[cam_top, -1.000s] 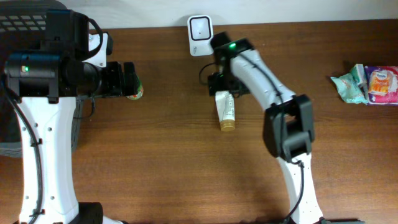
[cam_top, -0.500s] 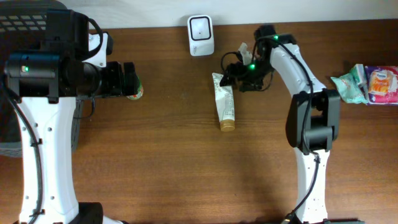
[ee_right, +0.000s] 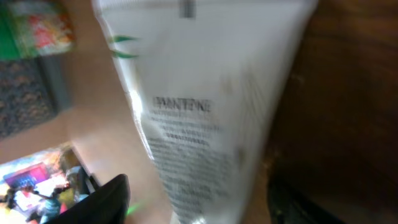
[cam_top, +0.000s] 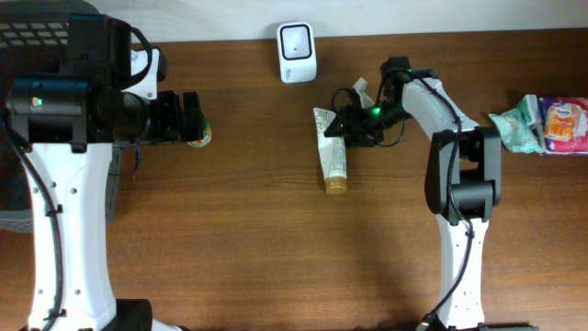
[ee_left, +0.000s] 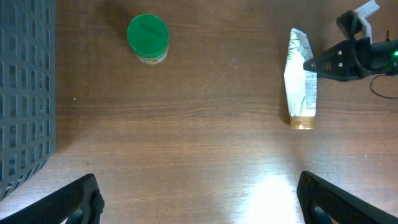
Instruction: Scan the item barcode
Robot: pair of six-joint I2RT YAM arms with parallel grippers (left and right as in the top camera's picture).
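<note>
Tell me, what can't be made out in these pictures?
Barcode: none shows on the Pantene tube in any view. The right wrist view is blurred, so its small print is unreadable.
Green-lidded jar: in the overhead view, mostly hidden by the left arm.
Packets: in the overhead view, at the right edge, with labels too small to read.
Basket: in the left wrist view, cut off by the left edge.

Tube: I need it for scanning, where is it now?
In the overhead view, the tube lies flat mid-table, in front of the white scanner, its crimped end at the right gripper.
</note>
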